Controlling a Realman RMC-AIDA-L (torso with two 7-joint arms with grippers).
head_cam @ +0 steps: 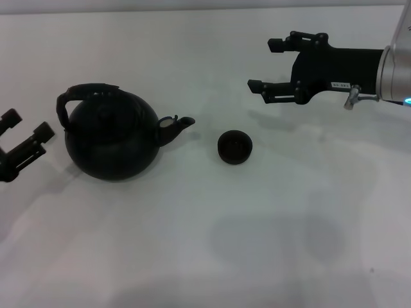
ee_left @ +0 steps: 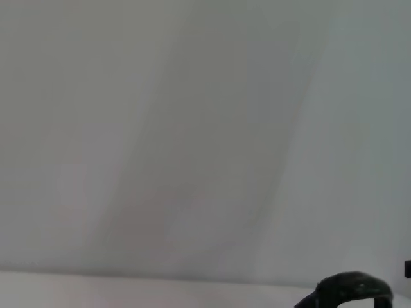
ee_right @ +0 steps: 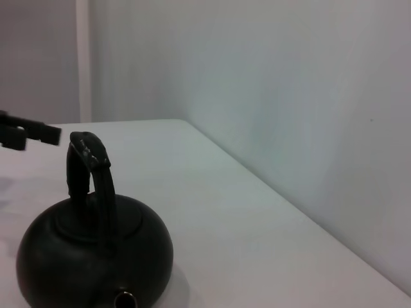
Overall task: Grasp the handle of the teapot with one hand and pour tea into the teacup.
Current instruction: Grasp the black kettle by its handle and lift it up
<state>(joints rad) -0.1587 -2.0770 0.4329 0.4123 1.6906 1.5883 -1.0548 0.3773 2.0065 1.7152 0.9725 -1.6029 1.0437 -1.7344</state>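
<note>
The matte black teapot [head_cam: 114,135] stands on the white table at the left, its spout [head_cam: 178,126] pointing right toward the teacup. Its black arched handle [head_cam: 87,95] spans the crown. The tiny dark teacup [head_cam: 234,147] sits upright a little right of the spout. My left gripper [head_cam: 29,135] is open and empty at the left edge, just left of the teapot. My right gripper [head_cam: 268,64] is open and empty, raised above the table behind and right of the cup. The right wrist view shows the teapot [ee_right: 93,250] and handle [ee_right: 92,173]; the left wrist view shows only the handle's top [ee_left: 352,290].
The white table [head_cam: 257,231] runs to a pale wall at the back. In the right wrist view the left gripper's fingers [ee_right: 29,133] show beyond the teapot.
</note>
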